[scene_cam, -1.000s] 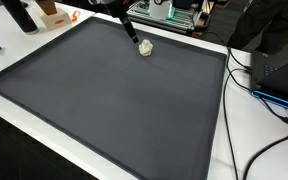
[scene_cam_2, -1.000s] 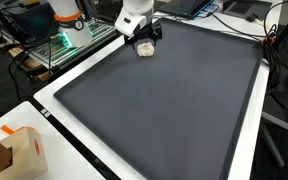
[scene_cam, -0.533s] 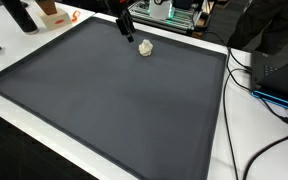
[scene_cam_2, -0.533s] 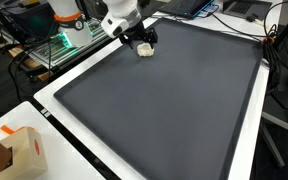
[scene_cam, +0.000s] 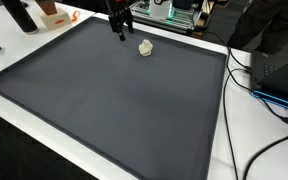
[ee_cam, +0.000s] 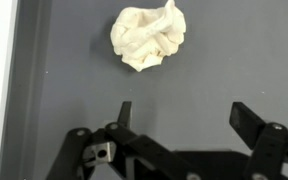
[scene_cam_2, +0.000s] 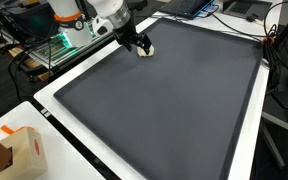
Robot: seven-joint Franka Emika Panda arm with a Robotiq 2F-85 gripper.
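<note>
White crumpled wad (ee_cam: 149, 37) lying loose on the grey mat (scene_cam: 114, 110), pretty close to one edge of the mat. Tool (ee_cam: 181, 108) hovering over the mat too, spread wide, pinching nothing.

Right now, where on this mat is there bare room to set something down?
Nearly all of the dark mat is bare, from the crumpled white wad to the near edge. It is crowded only at the far edge, where the open end effector hangs beside the wad, and off the mat by the cables.
</note>
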